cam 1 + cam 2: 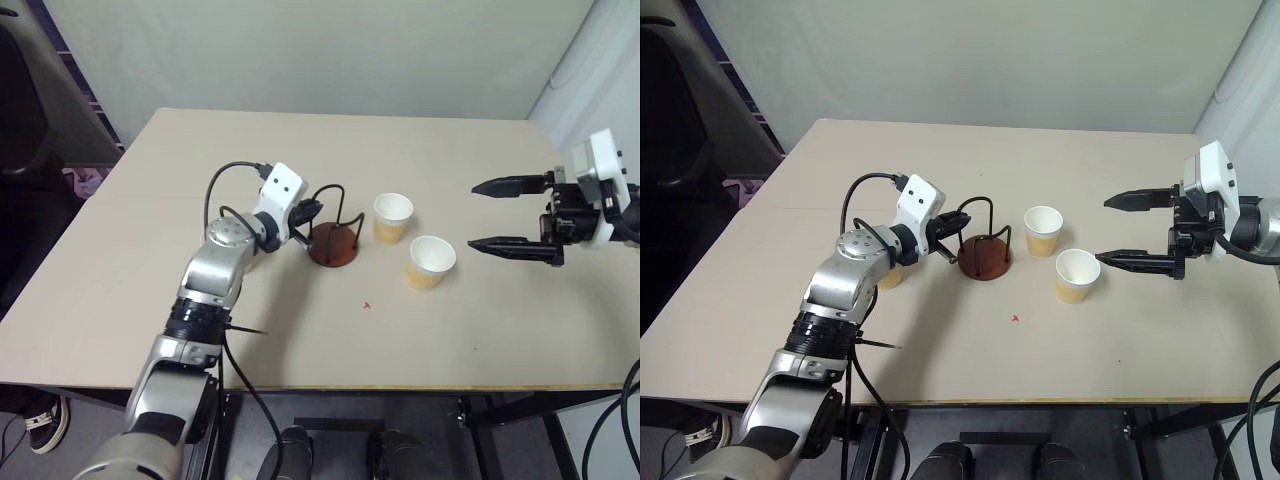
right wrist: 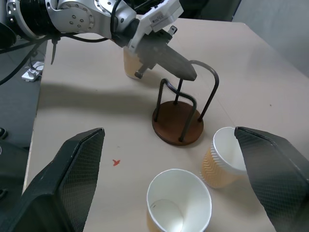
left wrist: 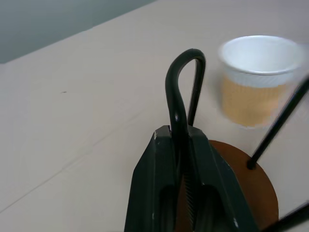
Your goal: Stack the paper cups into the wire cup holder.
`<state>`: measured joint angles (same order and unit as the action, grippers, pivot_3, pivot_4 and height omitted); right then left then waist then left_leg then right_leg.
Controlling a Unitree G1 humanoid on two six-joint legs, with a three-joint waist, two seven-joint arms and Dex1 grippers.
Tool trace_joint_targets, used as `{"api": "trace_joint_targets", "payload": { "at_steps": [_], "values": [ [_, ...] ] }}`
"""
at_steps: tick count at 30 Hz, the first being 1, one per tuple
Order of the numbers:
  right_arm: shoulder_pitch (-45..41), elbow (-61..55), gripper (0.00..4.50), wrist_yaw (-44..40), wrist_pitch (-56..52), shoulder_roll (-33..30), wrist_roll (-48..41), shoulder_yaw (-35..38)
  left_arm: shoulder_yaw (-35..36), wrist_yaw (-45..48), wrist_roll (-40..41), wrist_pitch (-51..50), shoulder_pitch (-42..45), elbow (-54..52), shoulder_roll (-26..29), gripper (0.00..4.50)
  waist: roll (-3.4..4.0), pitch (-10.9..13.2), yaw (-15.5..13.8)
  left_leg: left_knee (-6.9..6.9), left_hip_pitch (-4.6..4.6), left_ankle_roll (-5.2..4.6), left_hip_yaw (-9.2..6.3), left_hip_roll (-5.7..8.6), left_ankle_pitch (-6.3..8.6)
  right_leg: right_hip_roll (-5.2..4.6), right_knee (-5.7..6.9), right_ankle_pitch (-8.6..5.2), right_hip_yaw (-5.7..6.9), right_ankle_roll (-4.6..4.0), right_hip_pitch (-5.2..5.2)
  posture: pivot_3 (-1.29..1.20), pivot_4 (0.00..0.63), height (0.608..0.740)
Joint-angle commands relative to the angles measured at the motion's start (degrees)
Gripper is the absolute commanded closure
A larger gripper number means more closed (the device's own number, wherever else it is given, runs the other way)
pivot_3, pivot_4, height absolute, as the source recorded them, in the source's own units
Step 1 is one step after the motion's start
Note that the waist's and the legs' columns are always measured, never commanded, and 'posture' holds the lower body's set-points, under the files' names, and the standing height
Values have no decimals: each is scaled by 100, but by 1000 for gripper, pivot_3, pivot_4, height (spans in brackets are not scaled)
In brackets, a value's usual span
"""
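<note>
On a pale beige counter (image 1: 120,300), the robot's left pincer (image 3: 181,145) is pressed together around one thin black wire loop of the wire cup holder (image 1: 333,243), a round reddish-brown disc base with bent black wire loops standing upright. The left wrist view shows the two black fingers (image 3: 154,188) clamped on either side of the loop's stem, the curved top of the loop rising clear above them. The holder sits near the middle of the counter, its base flat on the surface.

Two small tapered paper cups with white rims and tan-orange ribbed walls stand upright to the right of the holder: one paper cup (image 1: 393,217) just beside it on the far side, and a second paper cup (image 1: 430,262) nearer and further right. A third paper cup (image 2: 130,65) stands to the left of the holder, mostly hidden behind the left arm.

The right pincer (image 1: 510,214) hovers over the right side of the counter with its fingers spread wide, holding nothing, its tips pointing left toward the two cups. A small red mark (image 1: 367,305) lies on the counter, nearer than the holder.
</note>
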<state>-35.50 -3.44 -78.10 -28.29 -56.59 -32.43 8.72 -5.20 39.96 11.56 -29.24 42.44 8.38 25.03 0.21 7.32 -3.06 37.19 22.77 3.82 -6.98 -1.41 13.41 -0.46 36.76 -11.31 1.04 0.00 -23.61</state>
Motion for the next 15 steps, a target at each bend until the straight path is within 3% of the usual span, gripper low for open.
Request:
{"api": "trace_joint_targets", "payload": {
  "at_steps": [1, 7, 11, 15],
  "values": [
    [16, -282, 0, 51, -37, -150, -180, 302, 141, 811, 727, -643, -66, -1073, 394, 4461, -1, 0, -2, 0, 2, 1, 0, -1, -1, 5, -2, -1, -1, 1, 0, 0, 150, 740],
    [198, -589, 0, 165, -171, -98, -320, 301, -538, 1252, 1051, -1095, -809, -2277, 548, 4461, -1, 0, -18, 7, 0, -5, 0, 16, 2, 3, -3, -14, -25, 20, 3, 0, 150, 740],
    [336, -720, 0, 136, -191, -161, -312, 239, -871, 1031, 762, -963, -905, -2290, 410, 4461, -5, 3, -24, 26, -27, -16, 1, 9, 7, 4, -1, -18, -51, 30, 3, 0, 150, 740],
    [521, -842, 0, -35, -132, -345, -178, 131, -986, 754, 512, -834, -813, -2094, 211, 4461, -7, 4, -16, 32, -52, -92, 52, -22, 46, 5, -13, -30, -104, 35, 48, 0, 150, 740]
  ]
}}
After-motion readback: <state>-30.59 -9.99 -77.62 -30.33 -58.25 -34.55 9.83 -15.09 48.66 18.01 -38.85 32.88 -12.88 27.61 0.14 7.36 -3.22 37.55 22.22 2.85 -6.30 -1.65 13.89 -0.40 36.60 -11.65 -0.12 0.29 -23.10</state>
